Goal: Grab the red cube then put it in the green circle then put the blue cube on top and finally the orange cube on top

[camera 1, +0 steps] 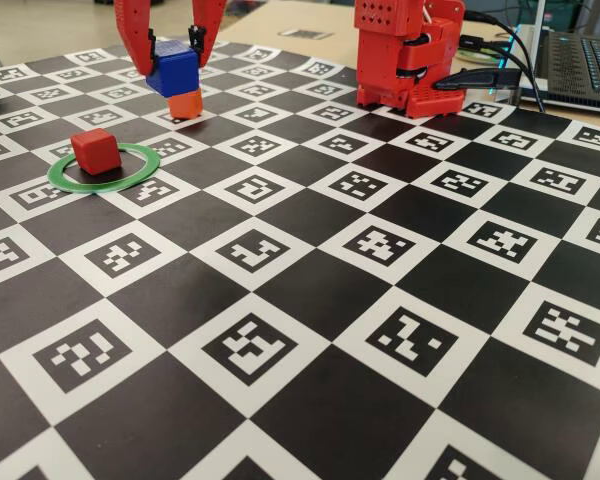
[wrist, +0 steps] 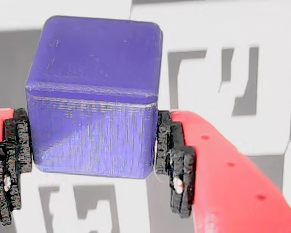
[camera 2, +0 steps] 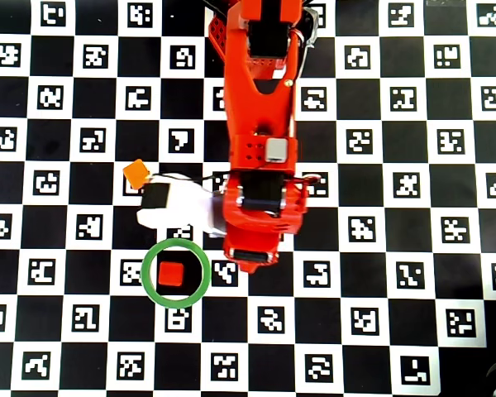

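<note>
My gripper [camera 1: 174, 60] is shut on the blue cube [camera 1: 173, 70] and holds it in the air above the board, at the far left in the fixed view. The wrist view shows the blue cube [wrist: 94, 97] squeezed between both black pads, with my gripper [wrist: 93, 165] gripping its lower part. The orange cube [camera 1: 185, 103] rests on the board just below and behind it, also seen as the orange cube [camera 2: 135, 173] from overhead. The red cube [camera 1: 96, 151] sits inside the green circle [camera 1: 104, 189]. From overhead the red cube [camera 2: 173, 274] lies centred in the green circle [camera 2: 145, 275]. The arm hides the blue cube there.
The arm's red base [camera 1: 410, 60] stands at the back of the checkered marker board [camera 1: 310, 300]. A laptop [camera 1: 580, 60] and cables [camera 1: 510, 60] lie beyond the board's far right edge.
</note>
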{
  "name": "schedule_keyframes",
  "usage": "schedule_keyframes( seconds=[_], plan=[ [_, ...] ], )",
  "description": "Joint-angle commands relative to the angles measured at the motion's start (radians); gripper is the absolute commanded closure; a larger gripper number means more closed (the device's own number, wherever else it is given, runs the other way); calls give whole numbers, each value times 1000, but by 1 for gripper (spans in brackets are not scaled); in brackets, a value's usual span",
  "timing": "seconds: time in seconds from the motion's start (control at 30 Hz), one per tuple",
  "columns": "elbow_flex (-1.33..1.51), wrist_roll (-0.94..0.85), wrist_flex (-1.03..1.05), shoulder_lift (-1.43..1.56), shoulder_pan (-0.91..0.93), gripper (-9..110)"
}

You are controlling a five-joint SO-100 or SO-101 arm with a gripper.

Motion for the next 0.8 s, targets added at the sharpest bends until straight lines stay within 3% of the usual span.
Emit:
schedule_keyframes(
  seconds=[0.0,0.77],
  plan=[
    [-115,-60,5,66,69,91],
    [-318,-117,-78,-218,153,90]
  ],
)
